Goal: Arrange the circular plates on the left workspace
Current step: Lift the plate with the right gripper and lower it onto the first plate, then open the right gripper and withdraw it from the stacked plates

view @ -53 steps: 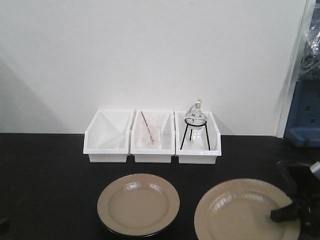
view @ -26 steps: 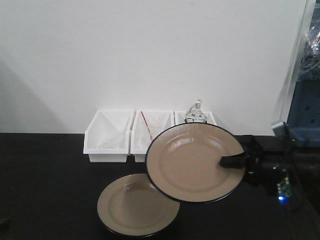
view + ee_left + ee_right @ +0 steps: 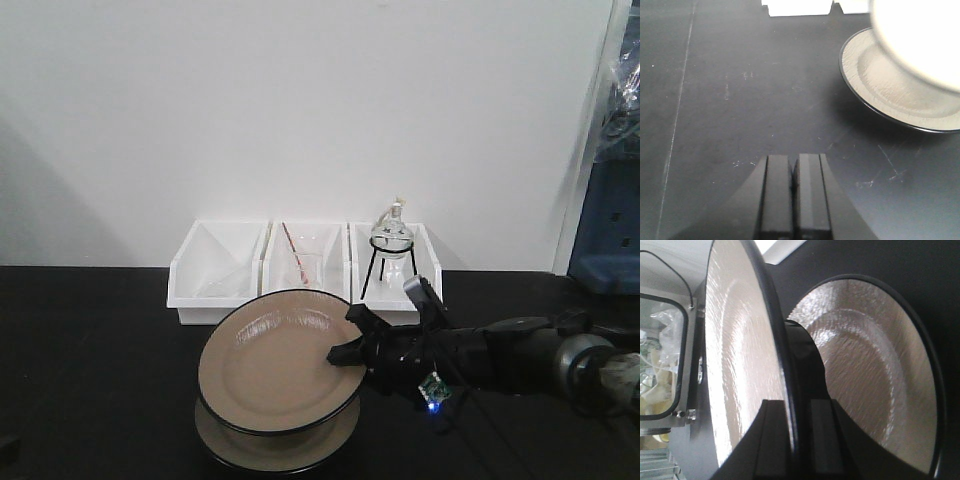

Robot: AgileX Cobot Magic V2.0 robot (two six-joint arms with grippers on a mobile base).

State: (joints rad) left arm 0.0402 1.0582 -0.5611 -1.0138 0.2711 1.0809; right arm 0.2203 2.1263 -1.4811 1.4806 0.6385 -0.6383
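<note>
The right hand [image 3: 345, 352] reaches in from the right side of the front view and pinches the rim of the upper plate [image 3: 275, 360], one finger on the beige top and the other on the dark underside; the right wrist view shows the black rim clamped between the two fingers. This upper plate is tilted, its far edge raised toward the wall, and it hangs directly over the lower plate [image 3: 270, 450], which lies flat on the black desk [image 3: 90, 380] a little left of centre. Whether the near edge of the held plate touches the one beneath cannot be told. The left hand [image 3: 794, 160] hovers low over bare desk with its fingers pressed together and nothing between them; the lower plate sits ahead of it and to its right, well apart. Behind the plates, three white bins [image 3: 305, 285] stand side by side against the wall. The right bin holds a round glass flask [image 3: 390, 235] on a black wire stand, and the middle bin holds a clear beaker [image 3: 305, 270] with a reddish rod leaning in it.
</note>
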